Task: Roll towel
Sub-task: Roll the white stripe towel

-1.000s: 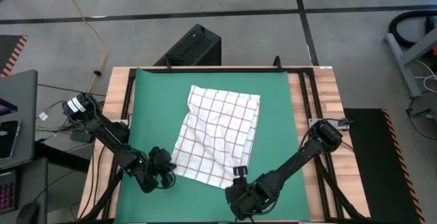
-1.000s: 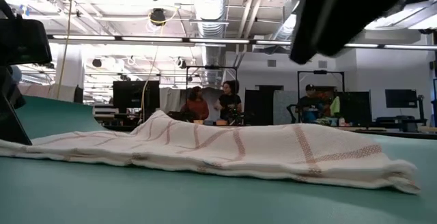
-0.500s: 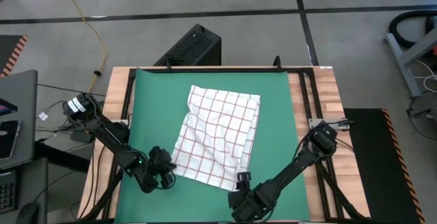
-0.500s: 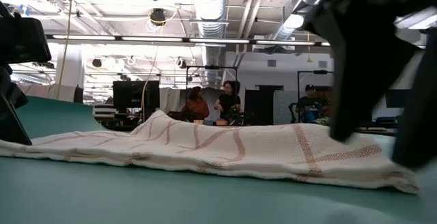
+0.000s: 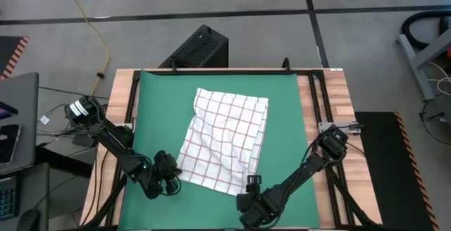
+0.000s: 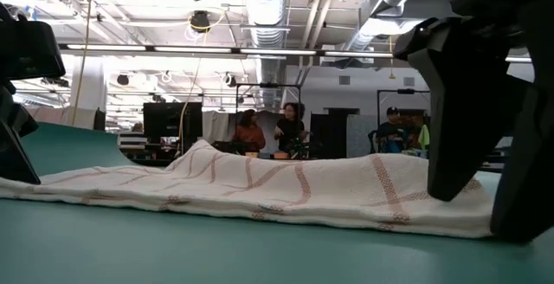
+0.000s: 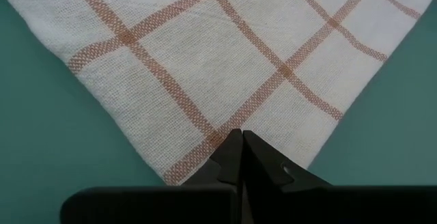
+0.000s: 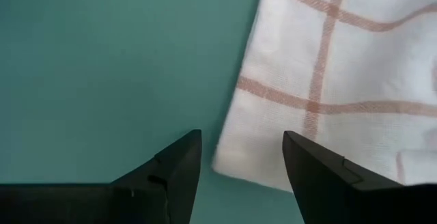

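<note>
Thin woven red-grid towel [image 5: 224, 141], rumpled, on mat [image 5: 285, 118]

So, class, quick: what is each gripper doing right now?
Left gripper: shut at the towel corner; whether it pinches the cloth cannot be told.
Right gripper: open, holding nothing, at the towel's near corner.

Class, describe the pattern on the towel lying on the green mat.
The towel is white with a red windowpane grid of lines, clearest in the high view.

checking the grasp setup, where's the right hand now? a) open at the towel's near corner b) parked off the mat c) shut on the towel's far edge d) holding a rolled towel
a: the right hand stands open, fingers straddling the corner of the flat towel.
</note>
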